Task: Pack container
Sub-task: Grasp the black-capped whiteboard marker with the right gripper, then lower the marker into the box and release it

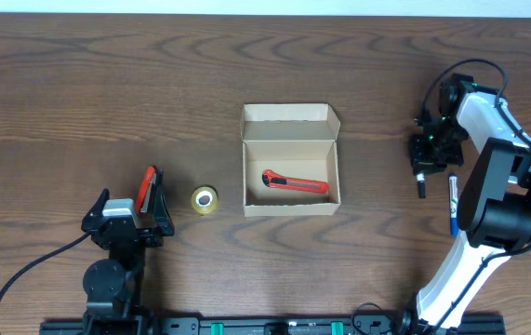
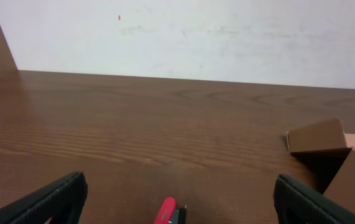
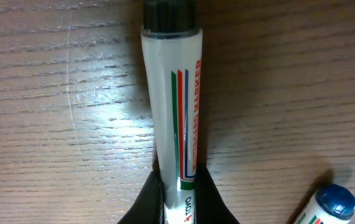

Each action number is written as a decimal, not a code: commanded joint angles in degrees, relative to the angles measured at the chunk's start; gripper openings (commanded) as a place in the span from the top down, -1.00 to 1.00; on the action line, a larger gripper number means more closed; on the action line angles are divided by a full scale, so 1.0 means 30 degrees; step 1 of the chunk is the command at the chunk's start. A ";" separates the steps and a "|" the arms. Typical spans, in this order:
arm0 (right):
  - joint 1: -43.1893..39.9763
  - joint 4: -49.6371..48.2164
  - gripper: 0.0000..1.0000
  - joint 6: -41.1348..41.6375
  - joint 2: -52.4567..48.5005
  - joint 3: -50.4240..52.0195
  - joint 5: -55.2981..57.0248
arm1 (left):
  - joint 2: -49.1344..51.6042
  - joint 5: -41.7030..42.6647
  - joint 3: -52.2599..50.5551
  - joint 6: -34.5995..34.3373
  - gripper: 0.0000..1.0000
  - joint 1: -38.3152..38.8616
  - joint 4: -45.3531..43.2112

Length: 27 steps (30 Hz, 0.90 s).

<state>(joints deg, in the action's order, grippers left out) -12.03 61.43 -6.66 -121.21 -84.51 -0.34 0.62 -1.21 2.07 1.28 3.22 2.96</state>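
From overhead: well left of the right gripper [image 1: 422,173], an open rectangular container [image 1: 288,158] of tan cardboard, flap lid folded back, red plastic cutter [image 1: 295,182] inside; just right of the left gripper [image 1: 153,193], a small yellow tape roll [image 1: 204,199]

From the left wrist: matte black fingers [image 2: 46,202] spread wide, a red tip [image 2: 166,210] low between them, cardboard corner ahead-right over grained wood table [image 2: 133,124]

From the right wrist: smooth black fingers [image 3: 141,205] pinching a white cylindrical marker [image 3: 174,93], black-capped; blue-capped marker [image 3: 332,202] lower right
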 commanded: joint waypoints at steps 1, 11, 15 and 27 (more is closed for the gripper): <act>0.0692 -0.0255 0.97 -0.0882 0.0590 -0.0335 -0.1989 | -0.0124 0.0284 -0.0597 -0.0080 -0.91 0.0058 0.0423; 0.4459 -0.0204 0.97 -0.2244 0.6200 -0.2747 -0.4044 | -0.0124 0.0510 -0.0597 -0.0080 -0.91 0.0058 0.0437; 0.7686 0.0066 0.97 -0.6360 0.7905 -0.2856 -0.4051 | -0.0124 0.0590 -0.0597 -0.0080 -0.91 0.0058 0.0437; 1.5001 0.2805 0.98 -1.8928 0.8131 -0.2841 -0.3177 | -0.0124 0.0787 -0.0597 -0.0080 -0.90 0.0058 0.0430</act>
<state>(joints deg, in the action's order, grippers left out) 31.29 69.82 -52.71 -96.44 -93.21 -11.35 0.62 -0.12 2.04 1.28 3.22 2.96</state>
